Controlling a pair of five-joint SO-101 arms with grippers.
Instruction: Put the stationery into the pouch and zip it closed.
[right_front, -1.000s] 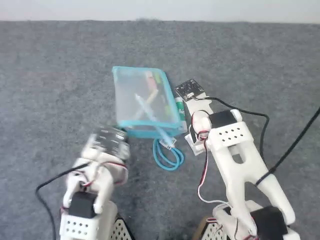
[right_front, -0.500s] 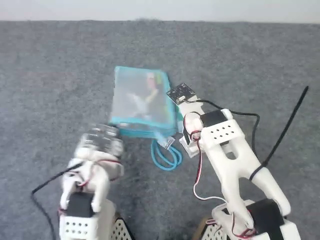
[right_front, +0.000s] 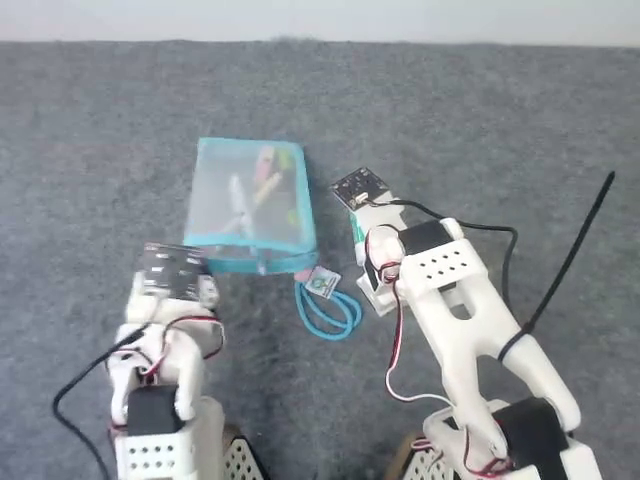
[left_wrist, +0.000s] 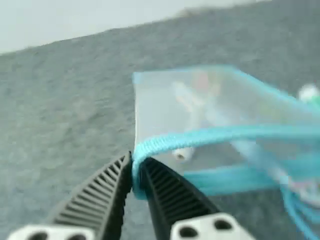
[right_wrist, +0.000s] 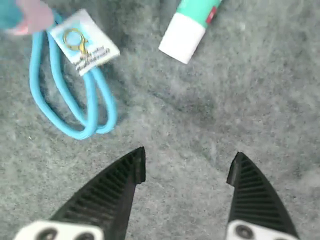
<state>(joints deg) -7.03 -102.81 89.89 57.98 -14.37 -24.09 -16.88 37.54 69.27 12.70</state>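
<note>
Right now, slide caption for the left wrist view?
Left claw shut on the edge of the translucent, turquoise-trimmed plastic pouch against grey carpet.

grey carpeted table (right_front: 100, 120) | pouch (right_front: 250, 205) | blue cord (right_front: 325, 312) | green-white stick (right_wrist: 192, 22)

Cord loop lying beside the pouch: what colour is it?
Bright blue. The cord shows best in the right wrist view.

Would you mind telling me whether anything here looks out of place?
Yes: a green-and-white stick lies on the carpet outside the pouch, in front of the right gripper, whose jaws are open. The other stationery is inside the pouch, which the left gripper pinches at its edge.
</note>
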